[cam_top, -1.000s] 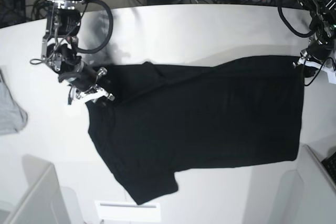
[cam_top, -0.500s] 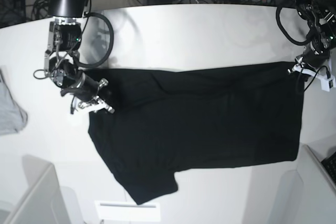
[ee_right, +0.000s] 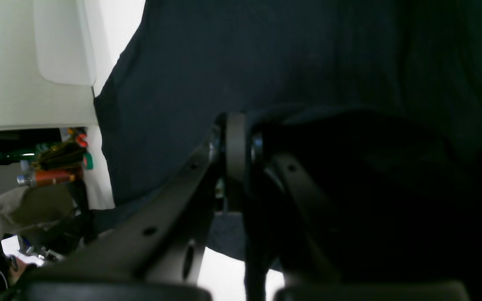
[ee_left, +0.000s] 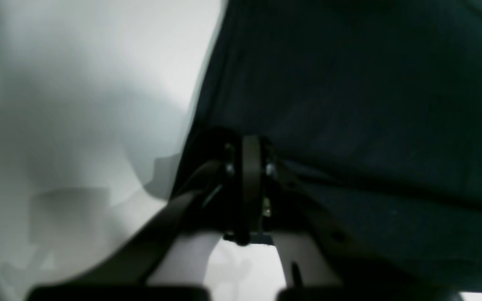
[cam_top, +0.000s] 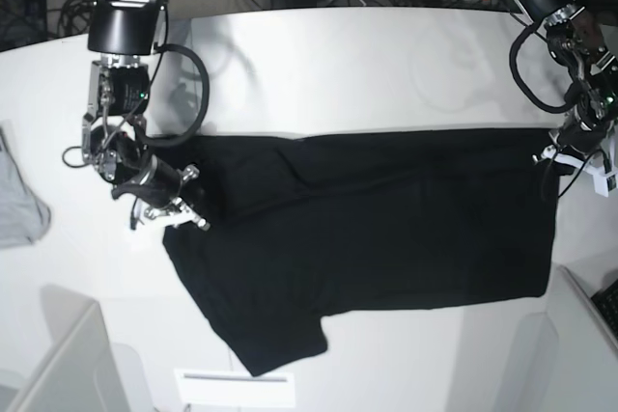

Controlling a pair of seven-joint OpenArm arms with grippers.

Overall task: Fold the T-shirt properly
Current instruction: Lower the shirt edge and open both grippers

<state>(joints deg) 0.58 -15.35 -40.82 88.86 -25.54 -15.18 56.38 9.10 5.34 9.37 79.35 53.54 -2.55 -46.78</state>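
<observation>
Since the earlier frames both arms have pulled the far edge of the T-shirt [cam_top: 367, 229] toward the near side of the table [cam_top: 319, 65], so the black cloth now shows a straight folded edge across its top. The right gripper [cam_top: 166, 209] is clenched on the cloth at the sleeve end, and the left gripper [cam_top: 570, 153] is clenched on the corner at the hem end. The shirt lies spread on the white table, one sleeve pointing to the near edge. A light grey garment [cam_top: 19, 202] lies well apart at the side
</observation>
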